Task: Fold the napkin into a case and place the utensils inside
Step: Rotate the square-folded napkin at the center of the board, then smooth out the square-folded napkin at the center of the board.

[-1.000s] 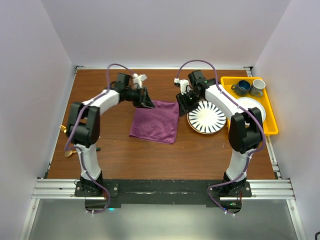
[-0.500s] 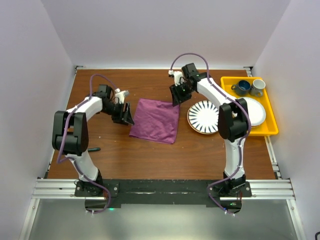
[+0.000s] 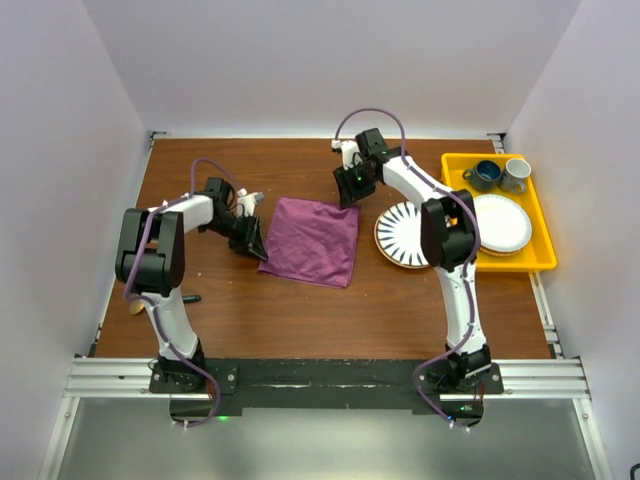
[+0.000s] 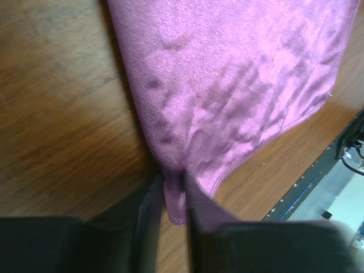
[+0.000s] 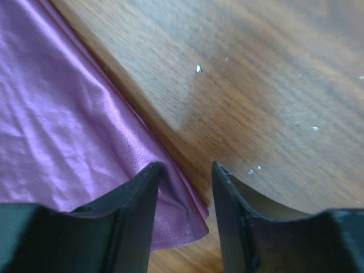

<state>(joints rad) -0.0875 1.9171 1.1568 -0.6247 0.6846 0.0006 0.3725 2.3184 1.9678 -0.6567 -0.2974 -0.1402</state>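
Observation:
The plum-purple napkin [image 3: 312, 240] lies spread flat on the wooden table, and no case is in view. My left gripper [image 3: 252, 240] sits at its near-left corner. In the left wrist view the left gripper [image 4: 172, 181] is shut on that corner of the napkin [image 4: 227, 96], a fold of cloth pinched between the fingers. My right gripper [image 3: 348, 190] is at the far-right corner. Seen from the right wrist, the right gripper [image 5: 184, 168] is open and straddles the napkin [image 5: 68, 131] edge, one finger on cloth and one over wood. A gold utensil end [image 3: 135, 306] peeks out at the table's left edge.
A striped plate [image 3: 412, 235] sits right of the napkin. A yellow tray [image 3: 545, 262] at the far right holds a white plate [image 3: 503, 225] and two cups [image 3: 487, 176]. A small black object [image 3: 188, 298] lies near the left arm.
My left gripper came down the napkin's left side to the near-left corner and closed on it. My right gripper moved from beside the striped plate to the far-right corner.

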